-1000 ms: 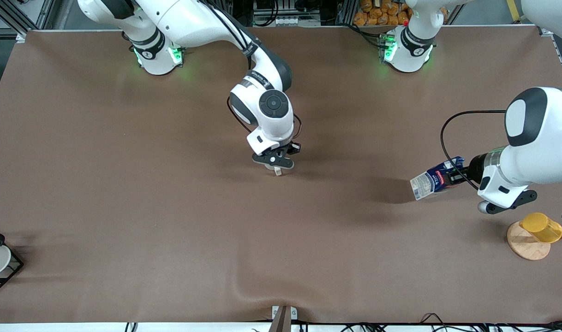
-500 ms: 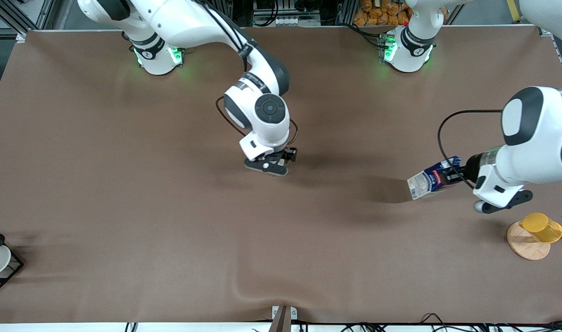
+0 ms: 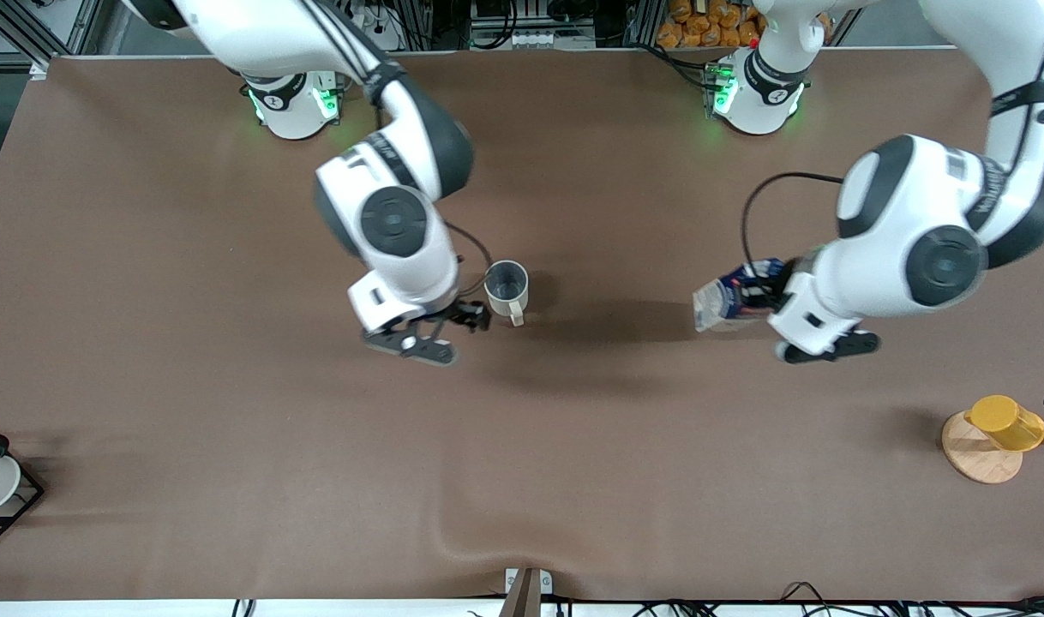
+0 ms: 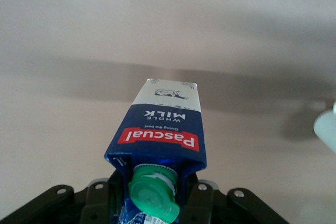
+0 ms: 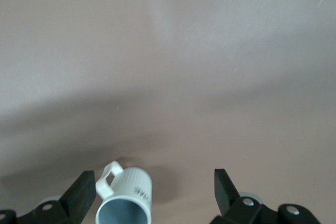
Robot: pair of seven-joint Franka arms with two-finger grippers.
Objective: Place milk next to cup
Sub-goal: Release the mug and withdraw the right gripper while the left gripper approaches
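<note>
The left gripper [image 3: 775, 296] clamps the milk [image 3: 728, 301] carton by its green-capped top (white base tilted outward) above the brown table [image 3: 231, 446], well apart from the cream cup [image 3: 507, 290] standing upright mid-table, just beside which the right gripper [image 3: 453, 330] hangs with fingers spread wide.

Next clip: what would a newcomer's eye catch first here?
The milk, a blue carton clamped tilted in the left gripper above the table near its middle. Next, the cup, standing upright mid-table, with the open right gripper close beside it, empty.
</note>
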